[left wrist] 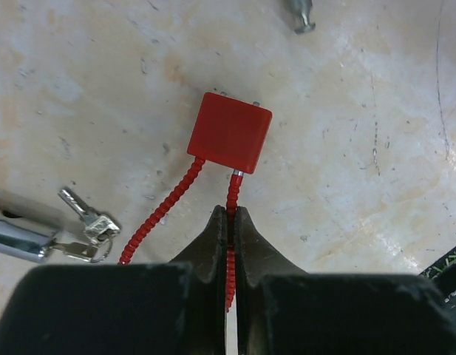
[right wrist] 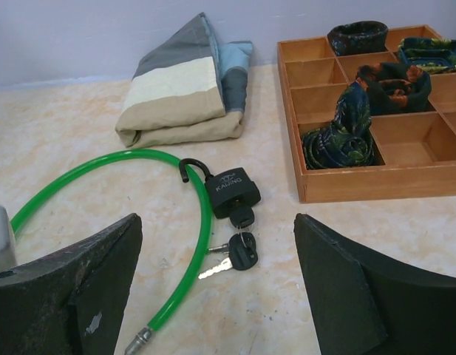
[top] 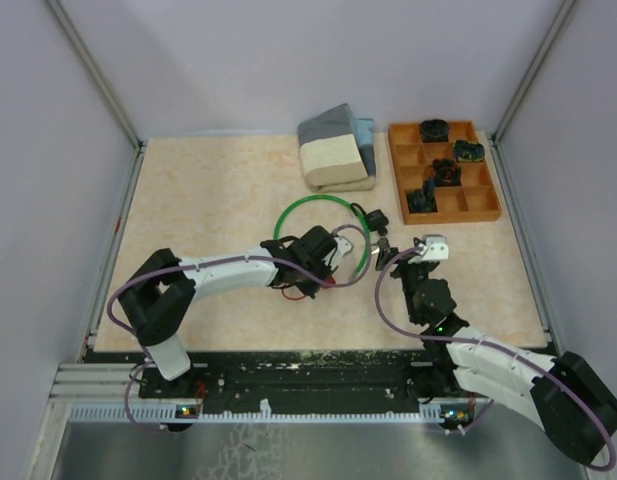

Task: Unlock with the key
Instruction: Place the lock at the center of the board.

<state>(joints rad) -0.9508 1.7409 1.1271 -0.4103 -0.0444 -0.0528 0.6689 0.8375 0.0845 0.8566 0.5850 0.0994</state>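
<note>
Three locks are on the table. The red lock [left wrist: 229,132] lies flat just ahead of the left gripper [left wrist: 230,229], whose fingers are pinched together on one strand of its red cable [left wrist: 160,211]. A small bunch of silver keys [left wrist: 87,222] rests to the left of it. The black padlock [right wrist: 233,191], hooked on one green cable [right wrist: 102,166] lock, lies ahead of the right gripper [right wrist: 216,244], whose fingers are spread wide and hold nothing. Its own key bunch [right wrist: 231,259] sits at its keyhole end. Beyond are one folded cloth [right wrist: 185,96] and one wooden tray [right wrist: 346,185] holding four rolled fabrics [right wrist: 338,137].
</note>
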